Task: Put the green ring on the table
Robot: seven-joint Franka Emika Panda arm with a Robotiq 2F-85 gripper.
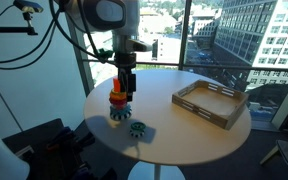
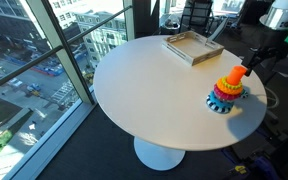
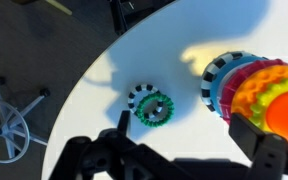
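The green ring lies flat on a black-and-white striped ring, just beside the stacking toy, so the placing looks done. The jaws stand apart and empty above the two. The next move, I judge, is a clean lift away, without brushing the toy's stacked rings.

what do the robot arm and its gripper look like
The arm is glossy white, built of rounded segments, with a grey round joint cap. The gripper is all black: a blocky body and two chunky linked fingers. No markings are readable in these views.
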